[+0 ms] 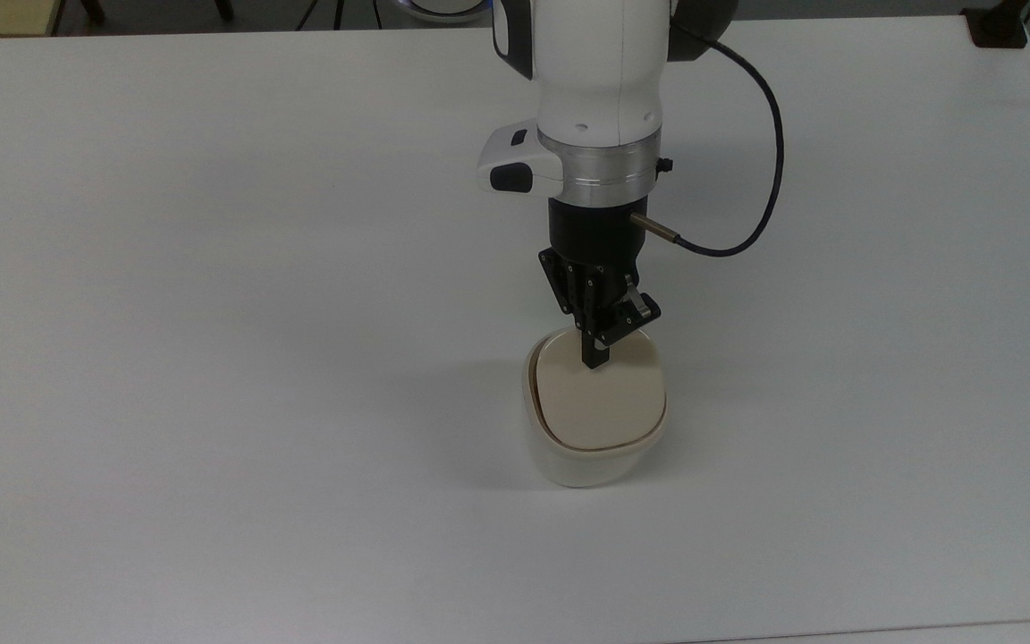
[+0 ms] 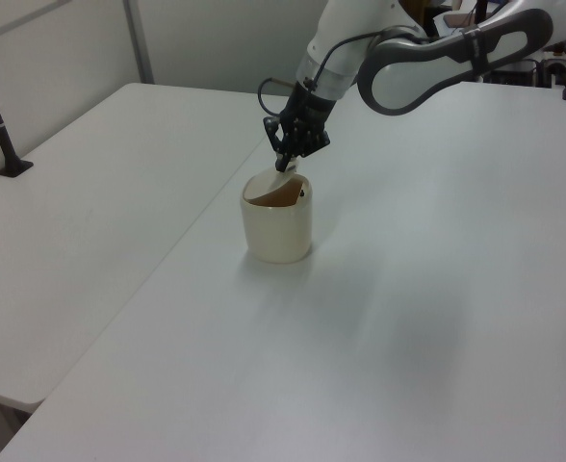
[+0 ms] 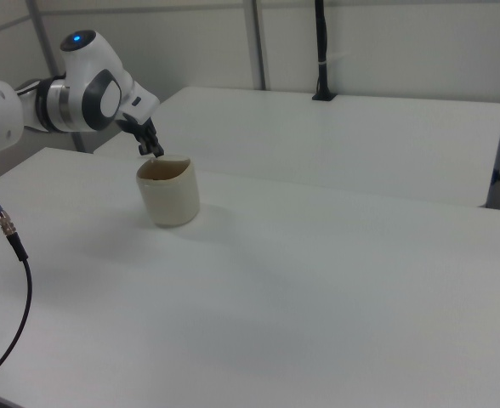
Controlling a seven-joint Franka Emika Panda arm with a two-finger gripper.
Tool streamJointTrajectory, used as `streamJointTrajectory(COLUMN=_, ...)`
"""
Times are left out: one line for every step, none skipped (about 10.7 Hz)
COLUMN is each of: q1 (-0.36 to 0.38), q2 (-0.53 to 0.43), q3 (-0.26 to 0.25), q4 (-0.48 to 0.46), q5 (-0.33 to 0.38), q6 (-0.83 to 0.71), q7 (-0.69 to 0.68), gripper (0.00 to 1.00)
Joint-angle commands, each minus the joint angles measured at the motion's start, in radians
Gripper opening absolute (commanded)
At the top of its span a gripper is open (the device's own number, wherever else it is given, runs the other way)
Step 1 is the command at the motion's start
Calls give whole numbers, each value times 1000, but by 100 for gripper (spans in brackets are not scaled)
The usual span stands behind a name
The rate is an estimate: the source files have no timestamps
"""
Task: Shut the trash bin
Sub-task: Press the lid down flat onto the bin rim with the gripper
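Surface: white surface (image 1: 211, 268), bare around the task.
Bin: trash bin (image 1: 591, 447) near the top view's centre; lid (image 1: 600, 402) slightly raised.
Jaws: gripper (image 1: 595, 358) pinched on the lid's edge nearest the arm.
Technique: lower gently until flush.

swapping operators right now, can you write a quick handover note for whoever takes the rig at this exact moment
Gripper: shut on the lid's free edge, at the side of the bin nearest the arm, pointing down over the opening.

Trash bin: upright on the white table, in front of the arm in the top view.

Lid: covers nearly the whole opening in the top view. In the left view it is tilted, with the gripped edge above the rim, so it is not seated.

Done: lid brought most of the way down.

Left: probably lower the gripped edge until the lid lies flat in the rim, then release and lift clear.
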Motion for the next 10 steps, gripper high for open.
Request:
streamJointTrajectory(q1=7, q2=-34, q3=-4, q4=-70, q5=-31, q6=-19, q7=-27, gripper=0)
streamJointTrajectory(q1=9, q2=-32, q3=0, q4=-83, q5=-31, q6=-19, q7=-32, gripper=0)
streamJointTrajectory(q1=7, q2=-32, q3=6, q4=-87, q5=-31, q6=-19, q7=-44, gripper=0)
streamJointTrajectory(q1=6, q2=-32, q3=12, q4=-96, q5=-32, q6=-20, q7=-44, gripper=0)
streamJointTrajectory(q1=6, q2=-31, q3=13, q4=-107, q5=-33, q6=-20, q7=-46, gripper=0)
streamJointTrajectory(q1=6, q2=-29, q3=15, q4=-116, q5=-33, q6=-20, q7=-54, gripper=0)
streamJointTrajectory(q1=6, q2=-25, q3=15, q4=-117, q5=-33, q6=-19, q7=-54, gripper=0)
streamJointTrajectory(q1=7, q2=-20, q3=15, q4=-118, q5=-33, q6=-19, q7=-54, gripper=0)
streamJointTrajectory(q1=7, q2=-12, q3=16, q4=-118, q5=-34, q6=-19, q7=-51, gripper=0)
streamJointTrajectory(q1=7, q2=-8, q3=16, q4=-118, q5=-48, q6=-19, q7=-49, gripper=0)
